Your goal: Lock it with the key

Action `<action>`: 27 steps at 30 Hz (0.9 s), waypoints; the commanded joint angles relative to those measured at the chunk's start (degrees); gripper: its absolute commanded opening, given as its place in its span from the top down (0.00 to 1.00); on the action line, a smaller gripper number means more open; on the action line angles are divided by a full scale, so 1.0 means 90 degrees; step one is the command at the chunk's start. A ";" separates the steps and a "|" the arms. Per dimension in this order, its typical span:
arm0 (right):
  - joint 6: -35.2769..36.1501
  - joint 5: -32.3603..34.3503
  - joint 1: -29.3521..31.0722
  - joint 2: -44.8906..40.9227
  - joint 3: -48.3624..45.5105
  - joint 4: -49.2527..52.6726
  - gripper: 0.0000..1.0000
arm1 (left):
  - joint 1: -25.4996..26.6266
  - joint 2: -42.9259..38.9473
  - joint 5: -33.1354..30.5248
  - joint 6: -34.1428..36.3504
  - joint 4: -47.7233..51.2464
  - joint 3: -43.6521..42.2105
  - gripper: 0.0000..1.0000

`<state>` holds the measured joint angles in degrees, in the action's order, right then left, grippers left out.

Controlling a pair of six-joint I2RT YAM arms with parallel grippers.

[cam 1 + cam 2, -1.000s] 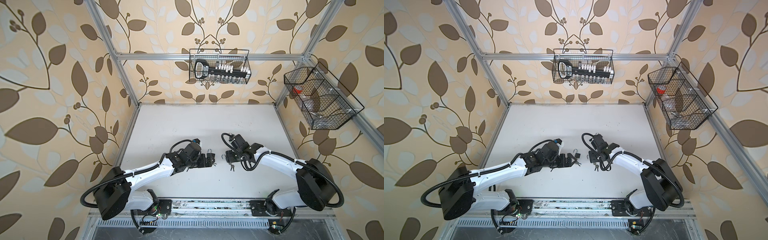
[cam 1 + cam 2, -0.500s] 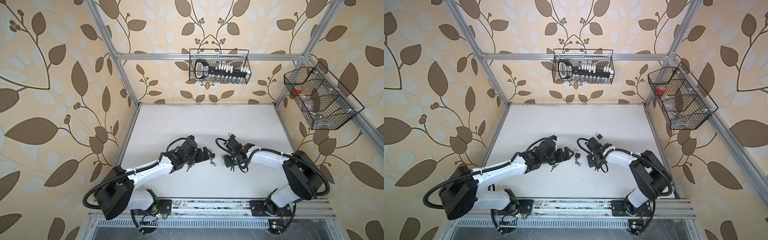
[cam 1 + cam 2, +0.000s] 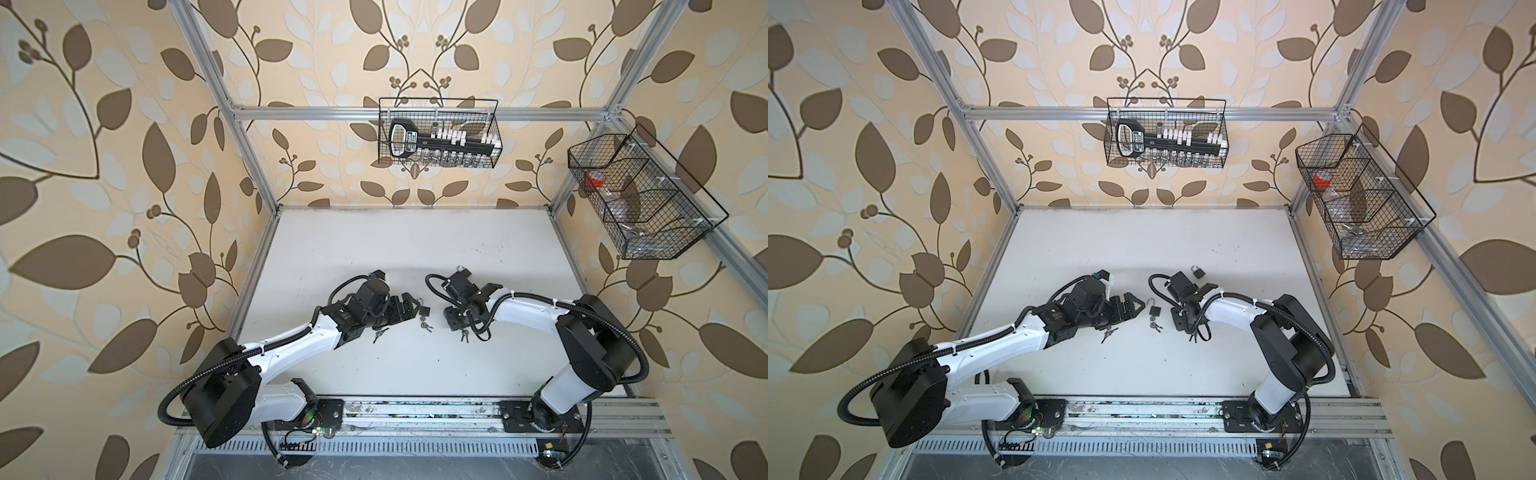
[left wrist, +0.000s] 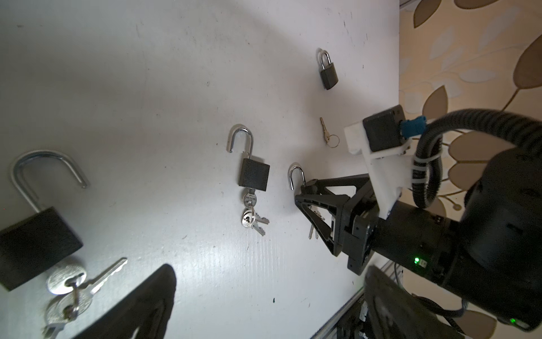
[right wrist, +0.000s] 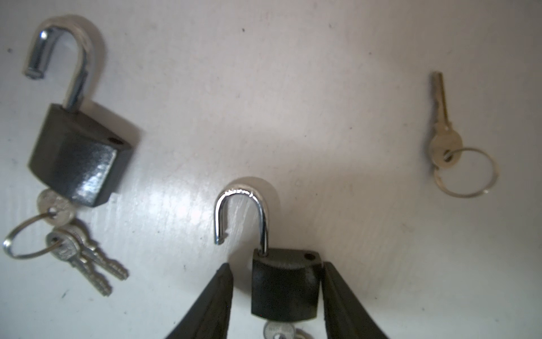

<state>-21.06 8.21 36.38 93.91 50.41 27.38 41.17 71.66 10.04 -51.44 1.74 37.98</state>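
Basket (image 3: pixel 436 99) holds black rack (image 3: pixel 440 143); left tool (image 3: pixel 1136 307) gapes, right tool (image 5: pixel 275 265) loosely straddles padlock (image 5: pixel 283 287).

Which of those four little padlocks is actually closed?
The lone padlock lying farthest back: its shackle is shut, with no key in it. The other three have open shackles and keys inserted.

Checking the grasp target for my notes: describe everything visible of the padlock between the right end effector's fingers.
The padlock is small, with a dark, metal-looking body and a shiny silver shackle raised open, its free end clear of the body. It lies flat on the white table, a key in its base. The right end effector straddles the body: one finger appears to touch its side, the other stands apart.
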 commanded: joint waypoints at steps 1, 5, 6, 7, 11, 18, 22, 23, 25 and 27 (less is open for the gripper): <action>-0.0037 0.0143 0.0034 0.0153 0.0029 0.0220 0.53 | -0.0051 -0.0208 0.0035 -0.0037 -0.0163 -0.0124 0.01; -0.0095 0.0171 0.0035 0.0171 -0.0033 0.0241 0.57 | -0.0051 -0.0198 0.0012 -0.0031 -0.0152 -0.0128 0.01; -0.0105 0.0182 0.0031 0.0157 -0.0050 0.0239 0.59 | -0.0049 -0.0198 -0.0009 -0.0027 -0.0128 -0.0108 0.01; -0.0127 0.0191 0.0035 0.0150 -0.0061 0.0246 0.60 | -0.0052 -0.0200 -0.0019 -0.0019 -0.0093 -0.0094 0.01; -0.0165 0.0212 0.0031 0.0020 -0.0084 0.0264 0.66 | -0.0053 -0.0273 -0.0131 0.0085 0.0048 0.0008 0.01; -0.0125 0.0182 0.0031 -0.0808 -0.0077 0.0309 0.75 | -0.0173 -0.0623 -0.0158 0.0541 0.0610 0.0523 0.01; 0.0003 0.0259 0.0031 -0.1702 -0.0017 0.0273 0.85 | -0.0219 -0.0930 -0.0261 0.0872 0.0997 0.0952 0.01; 0.0044 0.0284 0.0031 -0.1968 0.0014 0.0236 0.91 | -0.0234 -0.0990 -0.0260 0.0944 0.1074 0.1063 0.01; 0.0048 0.0309 0.0035 -0.2460 0.0001 0.0047 1.00 | -0.0270 -0.1064 -0.0249 0.1044 0.1155 0.1248 0.01; 0.0061 0.0349 0.0033 -0.3074 -0.0162 -0.0372 1.00 | -0.0298 -0.1123 -0.0293 0.1104 0.1173 0.1386 0.01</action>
<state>-21.30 9.80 36.38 71.48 49.78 27.99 39.27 63.20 8.95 -44.73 10.48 47.59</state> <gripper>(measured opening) 0.314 0.990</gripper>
